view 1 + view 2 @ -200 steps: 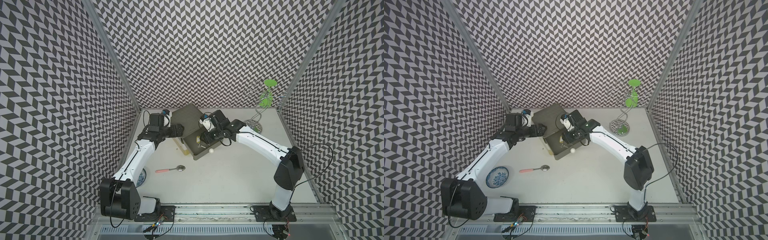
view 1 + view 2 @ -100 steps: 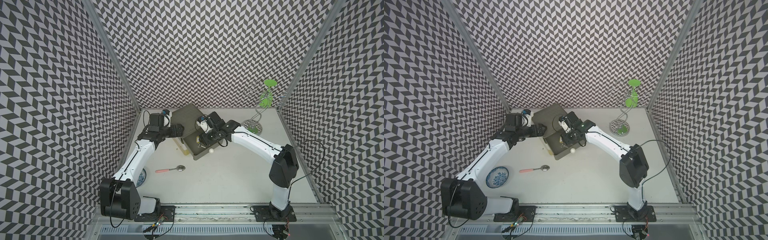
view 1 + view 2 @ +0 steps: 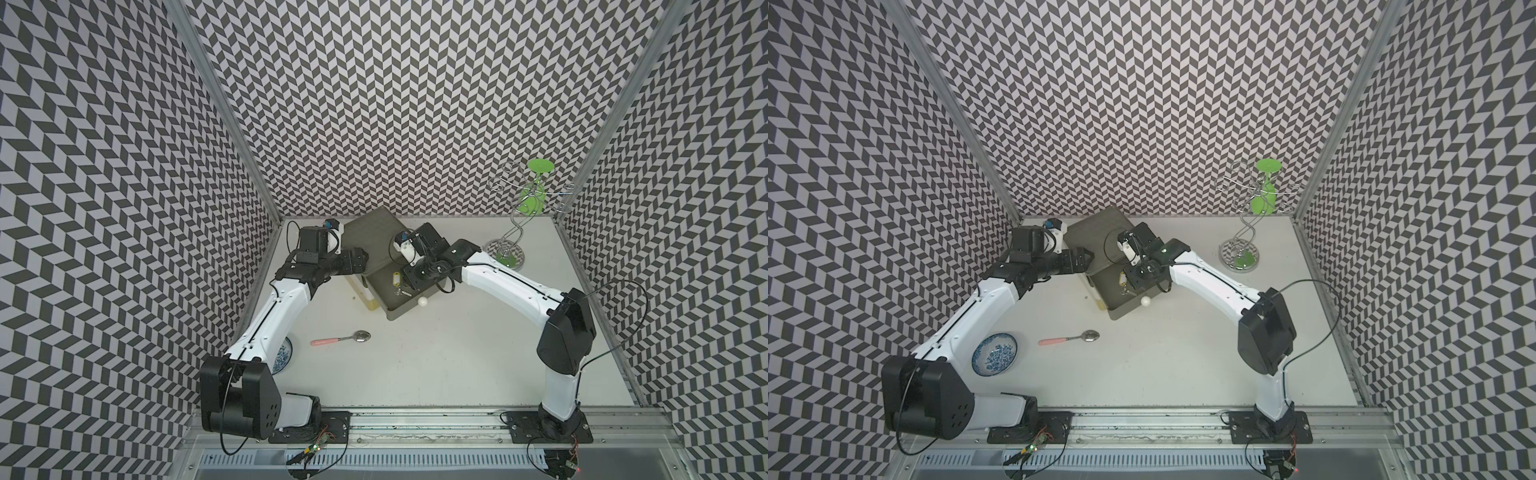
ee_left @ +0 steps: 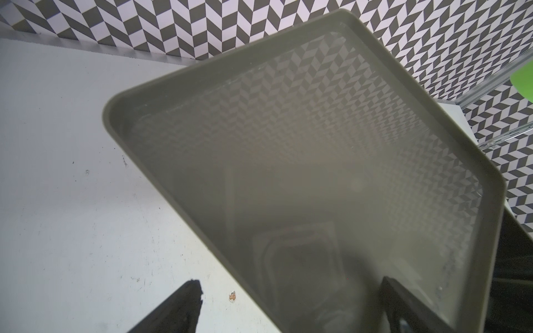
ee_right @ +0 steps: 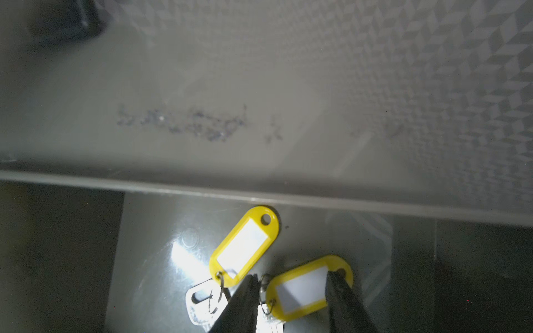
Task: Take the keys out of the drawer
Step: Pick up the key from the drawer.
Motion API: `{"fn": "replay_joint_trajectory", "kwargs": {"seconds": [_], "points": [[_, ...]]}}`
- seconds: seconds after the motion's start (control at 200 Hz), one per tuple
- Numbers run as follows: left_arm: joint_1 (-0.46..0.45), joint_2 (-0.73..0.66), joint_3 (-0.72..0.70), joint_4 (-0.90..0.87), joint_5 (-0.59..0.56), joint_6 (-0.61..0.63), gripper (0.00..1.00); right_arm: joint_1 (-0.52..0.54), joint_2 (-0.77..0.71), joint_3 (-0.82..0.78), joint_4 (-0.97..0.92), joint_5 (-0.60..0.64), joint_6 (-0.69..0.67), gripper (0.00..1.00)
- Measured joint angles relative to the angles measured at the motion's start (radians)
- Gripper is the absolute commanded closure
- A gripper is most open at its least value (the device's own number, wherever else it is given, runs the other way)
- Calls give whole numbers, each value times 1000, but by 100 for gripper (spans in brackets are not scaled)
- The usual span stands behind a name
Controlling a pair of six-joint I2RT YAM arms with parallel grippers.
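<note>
Keys [image 5: 202,305] on yellow oblong tags [image 5: 245,248], flat on the floor of the pulled-out drawer [image 3: 405,309]. Likely light and stiff, slippery on smooth plastic, loose on their rings; best pinched across a tag's narrow width. Tags angled to each other, ring ends together, far ends fanning towards the cabinet [image 3: 370,232]. Right tool [image 5: 292,276] parted, straddling one tag, not yet clamped. Left tool [image 4: 291,282] spread wide at the cabinet's edge.
</note>
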Motion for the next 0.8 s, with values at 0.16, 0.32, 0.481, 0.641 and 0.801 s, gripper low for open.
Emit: {"fn": "replay_joint_trajectory", "kwargs": {"seconds": [0.16, 0.32, 0.481, 0.641, 0.801], "points": [[0, 1, 0, 1, 0, 0, 1, 0, 21, 17, -3, 0, -5, 60], [0, 2, 0, 2, 0, 0, 1, 0, 55, 63, -8, 2, -8, 70], [0, 2, 0, 2, 0, 0, 1, 0, 64, 79, -13, 16, -7, 79], [0, 2, 0, 2, 0, 0, 1, 1, 64, 79, -17, 32, -3, 86], [0, 8, 3, 8, 2, 0, 1, 1, 64, 80, -18, 48, -2, 91]]}}
